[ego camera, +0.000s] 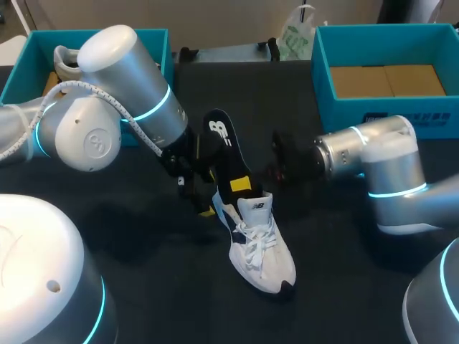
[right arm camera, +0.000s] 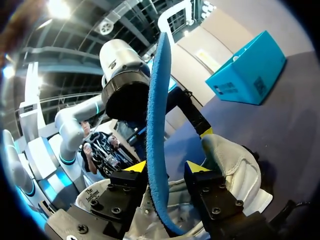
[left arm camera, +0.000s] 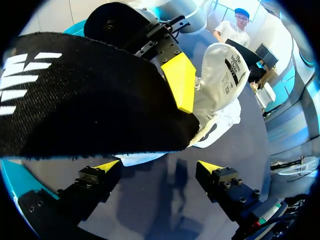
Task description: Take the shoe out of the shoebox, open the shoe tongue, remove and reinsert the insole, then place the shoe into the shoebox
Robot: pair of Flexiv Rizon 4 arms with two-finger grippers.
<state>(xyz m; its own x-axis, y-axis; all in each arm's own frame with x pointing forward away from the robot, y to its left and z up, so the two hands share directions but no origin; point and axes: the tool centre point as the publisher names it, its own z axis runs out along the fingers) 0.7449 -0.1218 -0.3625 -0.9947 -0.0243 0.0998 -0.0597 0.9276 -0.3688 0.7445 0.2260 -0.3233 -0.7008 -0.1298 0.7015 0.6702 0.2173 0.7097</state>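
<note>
A white shoe (ego camera: 259, 247) lies on the dark table (ego camera: 143, 287), toe toward me. Its black insole (ego camera: 224, 147) stands upright out of the shoe's opening, its blue underside (right arm camera: 156, 100) facing the right wrist camera. My right gripper (ego camera: 244, 183) (right arm camera: 167, 167) straddles the insole just above the collar; one fingertip touches it and a gap shows at the other, so it is open. My left gripper (ego camera: 197, 193) (left arm camera: 159, 167) stands wide open beside the heel, under the leaning insole (left arm camera: 85, 95), holding nothing. The shoe (left arm camera: 220, 75) lies ahead of it.
A teal shoebox (ego camera: 430, 115) with a cardboard floor stands at the back right. Another teal box (ego camera: 18, 68) at the back left holds a second shoe (ego camera: 68, 63). A white bag (ego camera: 295, 32) sits at the far edge.
</note>
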